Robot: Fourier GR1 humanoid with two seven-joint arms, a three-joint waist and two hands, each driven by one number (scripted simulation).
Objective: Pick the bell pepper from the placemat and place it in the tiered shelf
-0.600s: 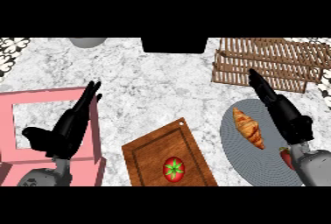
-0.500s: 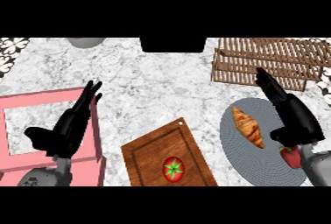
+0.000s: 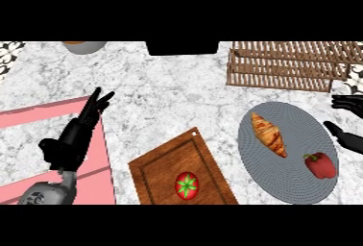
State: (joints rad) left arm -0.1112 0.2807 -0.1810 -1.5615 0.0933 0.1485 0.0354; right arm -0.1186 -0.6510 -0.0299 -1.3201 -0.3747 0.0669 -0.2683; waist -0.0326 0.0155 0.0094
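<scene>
Presently the bell pepper [image 3: 320, 165] lies on the grey placemat [image 3: 284, 187], right of a croissant [image 3: 269, 134]. Right hand [image 3: 347, 120] at the view's right edge, fingers spread, holding nothing. Left hand [image 3: 74, 139] rests, fingers straight. Tiered shelf [image 3: 287, 65] stands beyond.

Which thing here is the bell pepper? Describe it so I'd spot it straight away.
Find the round grey placemat at the right side of the marble counter. Two foods lie on it: a golden croissant toward the middle and, nearer the lower right rim, the bell pepper. It is the shiny red, blocky one; the other red item, a tomato, sits on the wooden board.
</scene>
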